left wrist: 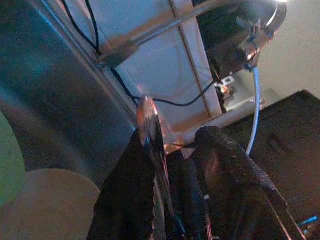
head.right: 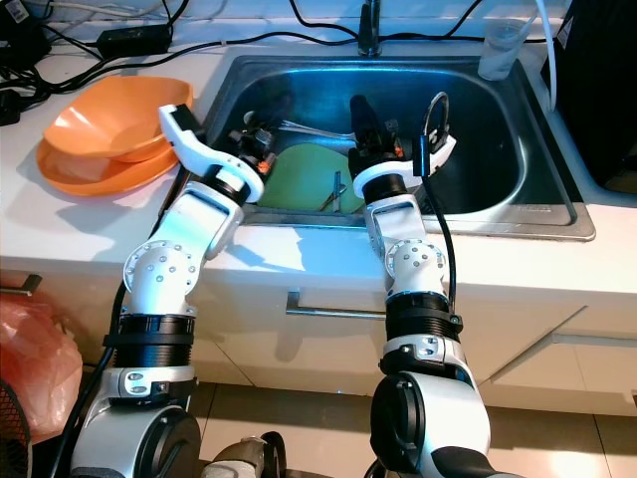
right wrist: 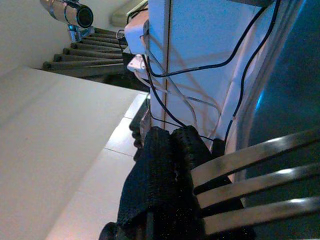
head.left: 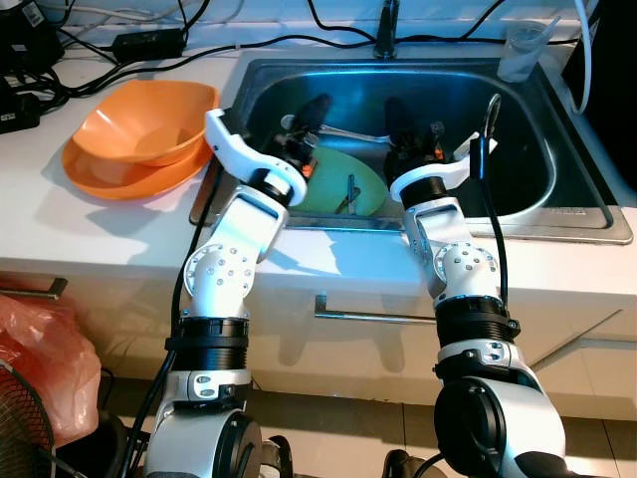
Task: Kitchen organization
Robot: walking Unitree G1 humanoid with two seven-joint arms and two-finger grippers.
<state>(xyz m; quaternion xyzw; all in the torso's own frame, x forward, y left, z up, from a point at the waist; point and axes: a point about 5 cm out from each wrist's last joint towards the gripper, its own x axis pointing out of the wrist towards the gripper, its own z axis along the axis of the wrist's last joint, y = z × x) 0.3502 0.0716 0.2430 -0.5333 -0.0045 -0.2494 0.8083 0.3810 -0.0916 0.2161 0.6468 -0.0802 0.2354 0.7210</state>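
Observation:
Both arms reach into the steel sink (head.left: 557, 204). My left gripper (head.left: 317, 110) is shut on a metal spoon (left wrist: 150, 125), whose bowl stands edge-on between the black fingers (left wrist: 125, 200). My right gripper (head.left: 398, 115) hangs close beside it over the basin. It is shut on a fork (right wrist: 250, 180), and the tines stick out sideways from the closed fingers (right wrist: 165, 165). A green plate (head.left: 338, 179) leans in the basin below both grippers, with another utensil (head.left: 348, 194) lying on it.
Stacked orange bowls (head.left: 139, 129) sit on the white counter left of the sink. A clear cup (head.left: 523, 50) stands at the sink's back right corner beside the faucet (head.left: 386, 30). Cables and a power strip (head.left: 149, 42) run along the back. A red bag (head.left: 40, 358) lies on the floor at left.

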